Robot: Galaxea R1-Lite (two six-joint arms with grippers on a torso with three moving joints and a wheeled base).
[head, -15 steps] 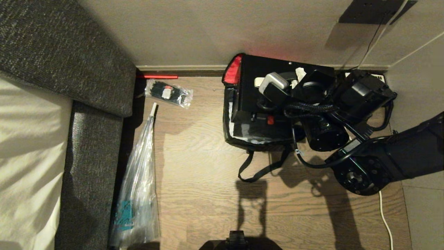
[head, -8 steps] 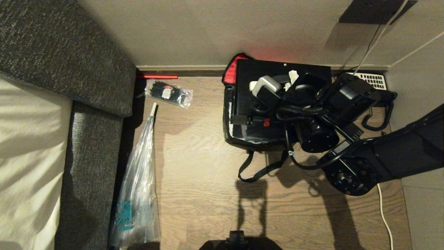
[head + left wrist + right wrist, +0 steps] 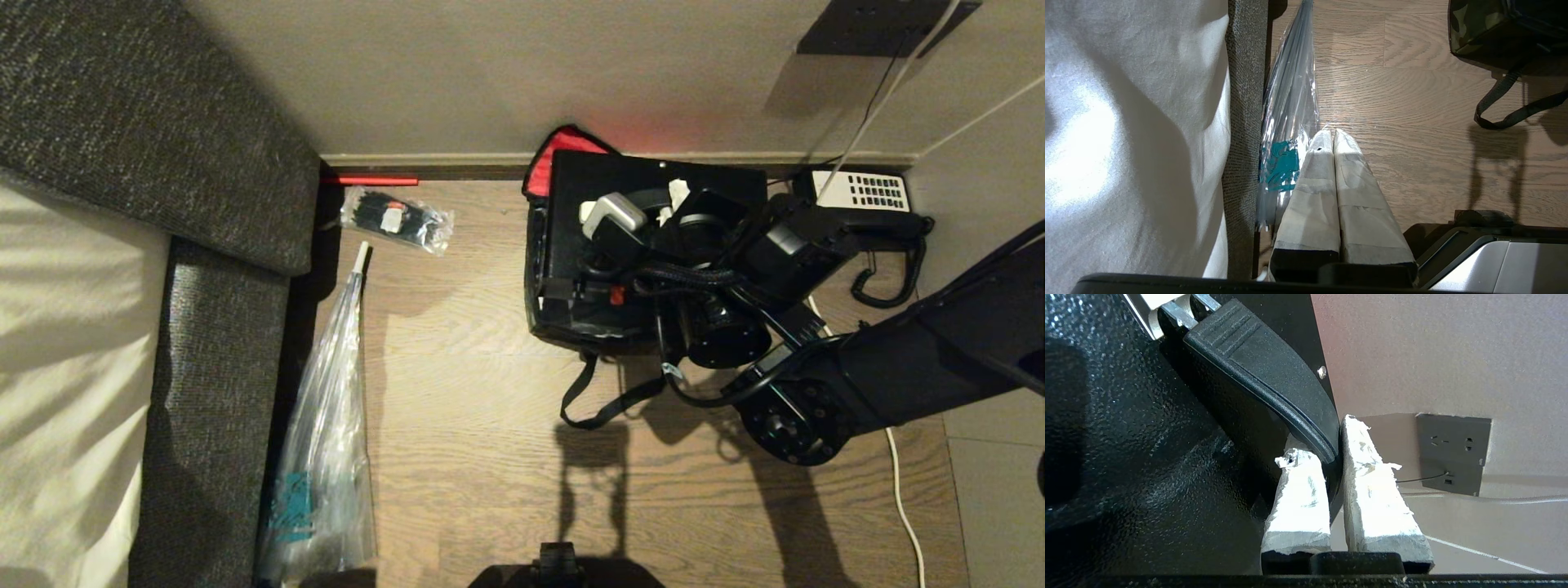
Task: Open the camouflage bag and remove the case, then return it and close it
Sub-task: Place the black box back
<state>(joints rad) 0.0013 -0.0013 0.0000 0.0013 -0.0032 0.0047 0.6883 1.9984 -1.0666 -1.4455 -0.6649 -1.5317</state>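
While your right gripper [image 3: 653, 214] pinches the case [image 3: 653, 175] by its handle, the head view shows the case sunk lower into the camouflage bag [image 3: 571, 327] than a second ago — returning, you'd judge. Right wrist view: taped fingers [image 3: 1298, 486] clamp the handle [image 3: 1274, 379]. Left wrist view: left gripper [image 3: 1333, 134] pressed closed, parked well apart from the bag — lid left to close.

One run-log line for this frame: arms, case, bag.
right tool: shut on case handle | case: over open camouflage bag | left tool: shut, parked near plastic bag
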